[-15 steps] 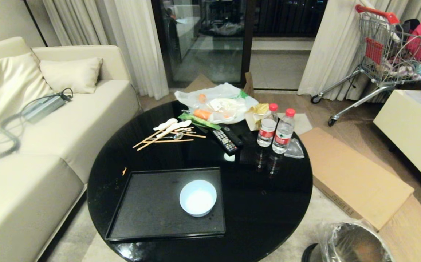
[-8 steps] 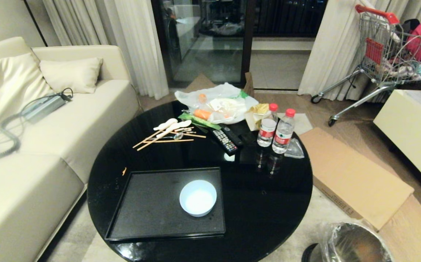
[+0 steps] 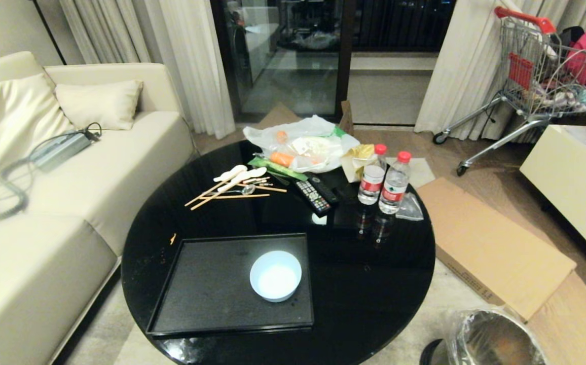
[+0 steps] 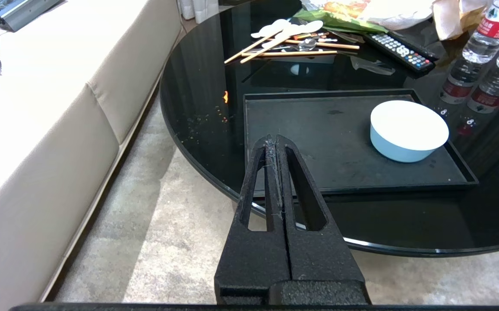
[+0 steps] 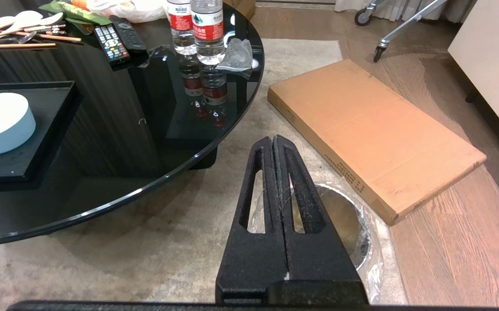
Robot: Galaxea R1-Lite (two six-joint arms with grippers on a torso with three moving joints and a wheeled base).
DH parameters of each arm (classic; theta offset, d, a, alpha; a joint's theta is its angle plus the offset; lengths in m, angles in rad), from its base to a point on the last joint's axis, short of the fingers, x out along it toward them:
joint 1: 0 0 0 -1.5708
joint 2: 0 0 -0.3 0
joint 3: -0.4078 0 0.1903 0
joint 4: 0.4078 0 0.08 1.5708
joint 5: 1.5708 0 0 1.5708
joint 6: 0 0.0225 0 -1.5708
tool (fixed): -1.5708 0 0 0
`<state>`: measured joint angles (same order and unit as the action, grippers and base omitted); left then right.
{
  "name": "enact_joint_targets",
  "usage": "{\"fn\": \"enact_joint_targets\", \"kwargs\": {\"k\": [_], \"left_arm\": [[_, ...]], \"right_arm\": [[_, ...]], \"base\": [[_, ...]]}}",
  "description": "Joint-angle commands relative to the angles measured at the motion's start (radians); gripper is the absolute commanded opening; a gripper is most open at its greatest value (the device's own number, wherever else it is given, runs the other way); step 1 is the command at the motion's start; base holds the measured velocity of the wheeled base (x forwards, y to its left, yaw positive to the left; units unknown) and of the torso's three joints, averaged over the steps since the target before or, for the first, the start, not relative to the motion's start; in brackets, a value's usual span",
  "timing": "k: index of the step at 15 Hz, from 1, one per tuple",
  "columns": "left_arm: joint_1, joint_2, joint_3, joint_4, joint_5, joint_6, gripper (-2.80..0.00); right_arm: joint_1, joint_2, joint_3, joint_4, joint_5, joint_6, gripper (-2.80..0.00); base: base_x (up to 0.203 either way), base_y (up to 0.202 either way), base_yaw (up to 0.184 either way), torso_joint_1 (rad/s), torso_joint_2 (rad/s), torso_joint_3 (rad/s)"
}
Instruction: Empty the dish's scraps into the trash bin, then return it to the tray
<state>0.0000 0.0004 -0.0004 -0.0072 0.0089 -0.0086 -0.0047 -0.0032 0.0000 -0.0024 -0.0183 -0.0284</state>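
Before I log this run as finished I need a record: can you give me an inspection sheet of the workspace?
Surface: round black table, glossy, orange crumbs near its left edge.
Job's things: dish upright on tray, looks empty; trash bin on the floor, right.
Clutter: spoons and chopsticks, remotes, two bottles, bag of carrots.
Grippers: left gripper and right gripper shut, empty.
Cables: coiled cable on sofa.
Surroundings: cardboard box, shopping cart.

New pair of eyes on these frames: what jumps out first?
The pale blue bowl sits upright on the black tray near the front of the round black table; it looks empty. Behind it, spoons and chopsticks, a remote and two water bottles clutter the table. The bag-lined metal bin stands on the floor at lower right.
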Motion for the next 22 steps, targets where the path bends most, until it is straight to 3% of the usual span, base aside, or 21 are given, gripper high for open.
{"fn": "enact_joint_targets", "kwargs": {"k": [1, 22], "left_arm": [[0.000, 0.000, 0.000, 0.000, 0.000, -0.001, -2.80], [0.000, 0.000, 0.000, 0.000, 0.000, -0.001, -2.80]], "right_arm": [[0.000, 0.003, -0.002, -0.001, 0.000, -0.001, -2.80], [0.000, 0.003, -0.002, -0.001, 0.000, 0.004, -2.80]], "base": [[0.000, 0.000, 0.000, 0.000, 0.00, 0.000], [0.000, 0.000, 0.000, 0.000, 0.00, 0.000]]}}
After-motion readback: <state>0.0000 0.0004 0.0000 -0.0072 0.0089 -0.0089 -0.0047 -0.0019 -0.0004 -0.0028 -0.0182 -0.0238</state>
